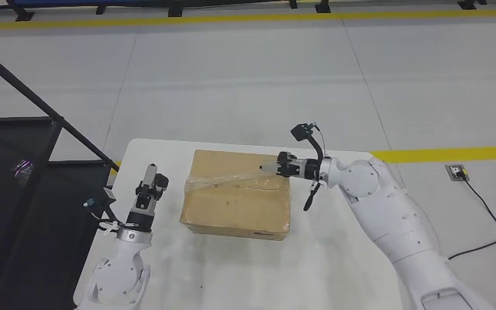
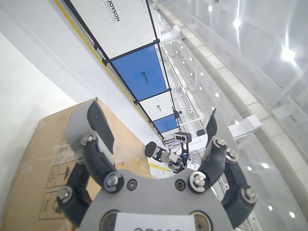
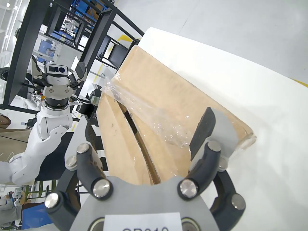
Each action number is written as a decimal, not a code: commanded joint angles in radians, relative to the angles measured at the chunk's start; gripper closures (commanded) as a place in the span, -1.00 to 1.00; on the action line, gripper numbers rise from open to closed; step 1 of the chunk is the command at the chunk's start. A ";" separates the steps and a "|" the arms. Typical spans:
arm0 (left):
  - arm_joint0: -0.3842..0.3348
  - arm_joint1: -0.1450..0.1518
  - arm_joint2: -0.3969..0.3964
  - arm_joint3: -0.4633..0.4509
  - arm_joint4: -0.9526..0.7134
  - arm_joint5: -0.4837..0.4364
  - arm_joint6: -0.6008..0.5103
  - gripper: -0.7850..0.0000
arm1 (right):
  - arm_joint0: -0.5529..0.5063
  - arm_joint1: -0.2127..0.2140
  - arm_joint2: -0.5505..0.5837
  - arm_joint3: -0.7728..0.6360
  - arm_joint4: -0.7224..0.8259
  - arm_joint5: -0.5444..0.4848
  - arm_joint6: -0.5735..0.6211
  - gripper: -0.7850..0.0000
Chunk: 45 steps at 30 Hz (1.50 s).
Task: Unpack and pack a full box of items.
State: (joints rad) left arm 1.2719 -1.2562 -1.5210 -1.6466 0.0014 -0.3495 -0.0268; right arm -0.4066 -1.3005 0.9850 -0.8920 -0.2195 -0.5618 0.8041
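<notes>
Cardboard box (image 1: 236,203) sits mid-table on the white table (image 1: 325,263), flaps down. A seam gap shows along the top in the right wrist view.

A strip of clear tape (image 1: 229,180) is peeled up off the lid. It runs from the box's left top edge across to the far right corner.

Right gripper (image 1: 273,167) is at that far right corner, level with the lid. Its fingers are spread, and the crinkled tape end lies just beside the inner pad of one finger (image 3: 204,128). Cannot tell whether the tape is stuck to it.

Left gripper (image 1: 152,177) is left of the box and apart from it, pointing upward with its fingers wide apart and nothing between them.

Writing: black handling symbols in framed squares (image 2: 59,173) are printed on the box's side wall, with small text under them too fine to make out. Each gripper base carries a white sticker, (image 2: 154,223) and (image 3: 144,222), with the characters cut off at the edge. White and blue wall panels (image 2: 142,75) behind each bear a printed logo.
</notes>
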 commanded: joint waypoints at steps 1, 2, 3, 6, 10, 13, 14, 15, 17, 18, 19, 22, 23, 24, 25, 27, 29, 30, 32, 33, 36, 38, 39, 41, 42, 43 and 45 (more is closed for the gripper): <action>-0.001 -0.001 0.000 0.000 0.001 0.001 0.000 -1.00 | -0.001 -0.001 0.002 0.004 0.029 -0.033 0.003 -1.00; -0.002 -0.001 0.001 0.000 0.002 0.001 -0.002 -1.00 | -0.001 -0.001 0.003 0.005 0.037 -0.043 0.009 -1.00; -0.003 -0.001 0.001 0.000 0.003 0.002 -0.002 -1.00 | -0.002 -0.001 0.002 0.004 0.049 -0.055 0.018 -1.00; -0.006 -0.002 0.003 0.002 0.005 0.003 -0.003 -1.00 | -0.002 0.000 0.005 0.006 0.097 -0.083 0.055 -1.00; -0.008 -0.004 0.004 0.003 0.007 0.003 -0.003 -1.00 | 0.002 0.000 0.004 0.019 0.159 -0.081 0.119 -1.00; -0.009 -0.005 0.004 0.005 0.007 0.006 -0.004 -1.00 | 0.004 -0.004 0.008 0.031 0.226 -0.031 0.134 -1.00; -0.009 -0.005 0.004 0.005 0.007 0.006 -0.005 -1.00 | 0.009 -0.004 0.011 0.040 0.238 -0.002 0.137 -1.00; -0.009 -0.005 0.003 0.006 0.007 0.006 -0.005 -1.00 | 0.013 -0.005 0.012 0.041 0.250 0.015 0.141 -1.00; -0.010 -0.006 0.003 0.007 0.009 0.006 -0.005 -1.00 | 0.022 -0.005 0.010 0.049 0.245 0.060 0.148 -1.00; -0.010 -0.006 0.003 0.008 0.010 0.006 -0.005 -1.00 | 0.025 -0.005 0.007 0.047 0.231 0.079 0.141 -1.00; -0.011 -0.006 0.002 0.009 0.009 0.005 -0.005 -1.00 | 0.027 -0.005 0.003 0.043 0.213 0.097 0.133 -1.00; -0.013 -0.007 0.001 0.013 0.006 0.003 -0.006 -1.00 | 0.027 -0.003 -0.005 0.025 0.153 0.145 0.093 -1.00; -0.013 -0.008 0.001 0.015 0.006 0.003 -0.007 -1.00 | 0.024 -0.004 -0.008 0.013 0.143 0.159 0.086 -1.00; -0.014 -0.008 0.001 0.016 0.006 0.003 -0.008 -1.00 | 0.021 -0.004 -0.011 0.004 0.139 0.169 0.085 -0.91; -0.015 -0.008 0.001 0.016 0.005 0.004 -0.007 -1.00 | 0.019 -0.004 -0.013 -0.003 0.130 0.183 0.086 -0.48; -0.015 -0.009 0.002 0.017 0.003 0.003 -0.008 -1.00 | 0.017 -0.003 -0.017 -0.018 0.117 0.204 0.091 0.02; -0.016 -0.009 0.001 0.018 0.004 0.001 -0.008 -1.00 | 0.017 -0.002 -0.023 -0.030 0.096 0.222 0.096 0.04; -0.016 -0.010 0.000 0.019 0.003 0.000 -0.007 -1.00 | 0.016 -0.002 -0.025 -0.037 0.085 0.230 0.098 0.07; -0.016 -0.010 -0.002 0.021 0.001 -0.002 -0.006 -1.00 | 0.011 -0.001 -0.025 -0.053 0.081 0.233 0.102 0.14; -0.016 -0.010 -0.003 0.022 0.000 -0.003 -0.007 -1.00 | 0.009 0.001 -0.022 -0.058 0.078 0.234 0.104 0.15; -0.016 -0.011 -0.005 0.022 -0.003 -0.006 -0.008 -1.00 | 0.005 0.006 -0.017 -0.074 0.061 0.239 0.114 0.17; -0.017 -0.011 -0.006 0.022 -0.003 -0.007 -0.009 -1.00 | 0.001 0.009 -0.017 -0.089 0.035 0.256 0.112 0.18; -0.017 -0.012 -0.006 0.021 -0.004 -0.008 -0.010 -1.00 | -0.001 0.010 -0.018 -0.096 0.023 0.263 0.112 0.18; -0.017 -0.012 -0.007 0.021 -0.004 -0.009 -0.013 -1.00 | -0.007 0.013 -0.022 -0.115 -0.013 0.284 0.104 0.16; -0.018 -0.012 -0.007 0.021 -0.004 -0.009 -0.014 -1.00 | -0.010 0.014 -0.023 -0.126 -0.029 0.291 0.099 0.15; -0.018 -0.012 -0.007 0.021 -0.003 -0.010 -0.014 -1.00 | -0.013 0.016 -0.024 -0.138 -0.056 0.302 0.088 0.10; -0.017 -0.013 -0.008 0.022 -0.003 -0.009 -0.015 -1.00 | -0.026 0.019 -0.027 -0.169 -0.102 0.321 0.059 0.04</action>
State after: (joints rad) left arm 1.2543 -1.2687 -1.5287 -1.6252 -0.0022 -0.3595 -0.0410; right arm -0.4251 -1.2831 0.9592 -1.0443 -0.2968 -0.2503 0.8782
